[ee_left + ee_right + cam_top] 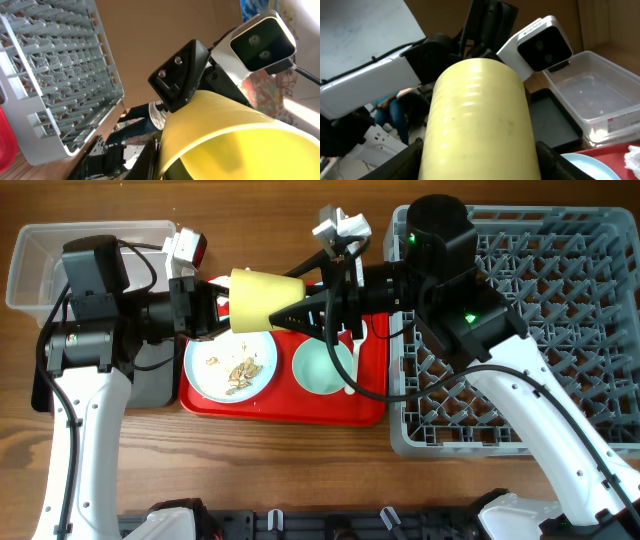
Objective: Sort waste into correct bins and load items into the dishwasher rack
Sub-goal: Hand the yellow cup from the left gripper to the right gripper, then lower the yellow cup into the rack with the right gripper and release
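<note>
Right now the dishwasher rack (540, 330) is sitting at the right, w/ no dishes showing among its pegs, and the red tray (300, 408) is lying just left of it. The clear tub (35, 260) is standing far left, the black tray (552, 120) beside it on its near side. On the red tray the white plate (230, 365) is carrying beige food scraps (240, 370), w/ the pale green dish (322, 367) right of it. The yellow cup (262, 302) is hanging on its side above the tray, between both arms. The R gripper (285, 315) is clamping it, fingers on either side of the cup wall. The L gripper (212, 308) is sitting at the cup's wide mouth, but I can't tell whether it's gripping or released. This is looking like a handover, L to R, so the loading step is prob. barely starting. Next, L needs to be clear of the rim, then R can swing right and set the cup among the pegs. Both arms are covering the far part of the tray, so other waste and dishes aren't making themselves out, and the wrist views are mostly filling w/ cup.
</note>
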Action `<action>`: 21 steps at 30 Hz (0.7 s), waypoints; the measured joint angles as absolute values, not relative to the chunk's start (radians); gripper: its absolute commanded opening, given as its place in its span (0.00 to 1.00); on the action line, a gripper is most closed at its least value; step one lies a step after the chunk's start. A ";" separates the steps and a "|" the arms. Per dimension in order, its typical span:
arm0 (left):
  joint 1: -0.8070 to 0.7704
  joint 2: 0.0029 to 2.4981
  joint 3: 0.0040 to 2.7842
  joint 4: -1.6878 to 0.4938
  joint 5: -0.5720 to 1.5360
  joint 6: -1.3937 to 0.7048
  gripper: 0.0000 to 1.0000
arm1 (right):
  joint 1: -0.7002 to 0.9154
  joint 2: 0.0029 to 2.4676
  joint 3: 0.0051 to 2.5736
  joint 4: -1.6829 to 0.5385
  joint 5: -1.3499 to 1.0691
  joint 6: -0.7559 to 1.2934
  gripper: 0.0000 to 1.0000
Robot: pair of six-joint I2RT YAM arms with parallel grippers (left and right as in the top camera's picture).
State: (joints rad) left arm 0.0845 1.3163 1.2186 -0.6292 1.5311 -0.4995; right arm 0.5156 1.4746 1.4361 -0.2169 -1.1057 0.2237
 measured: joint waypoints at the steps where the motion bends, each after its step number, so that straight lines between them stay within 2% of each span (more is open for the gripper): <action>1: 0.085 1.317 1.219 -0.628 1.524 -0.499 0.64 | 0.516 1.475 1.436 -0.224 -1.096 0.231 0.50; 2: 0.085 1.317 1.219 -0.628 1.516 -0.500 0.74 | 0.516 1.475 1.436 -0.224 -1.095 0.226 0.50; 3: 0.085 1.317 1.219 -0.626 1.512 -0.501 1.00 | 0.524 1.475 1.436 -0.238 -1.093 0.226 0.50; 6: 0.084 1.317 1.218 -0.592 1.489 -0.501 1.00 | 0.524 1.473 1.439 -0.324 -1.070 0.215 0.50; 9: 0.088 1.332 1.216 -0.568 1.394 -0.508 1.00 | 0.453 1.409 1.449 -0.521 -0.918 0.199 0.50; 15: 0.085 1.330 1.217 -0.626 1.110 -0.508 1.00 | 0.283 1.280 1.446 -0.958 -0.319 0.286 0.49; 21: 0.085 1.330 1.217 -0.651 0.980 -0.508 1.00 | 0.267 1.338 1.448 -1.248 -0.057 0.411 0.50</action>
State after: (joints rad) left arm 0.0849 1.3304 1.2167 -0.6514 0.9798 -0.5079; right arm 0.2672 1.3376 1.4475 -1.2480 -0.0566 0.4107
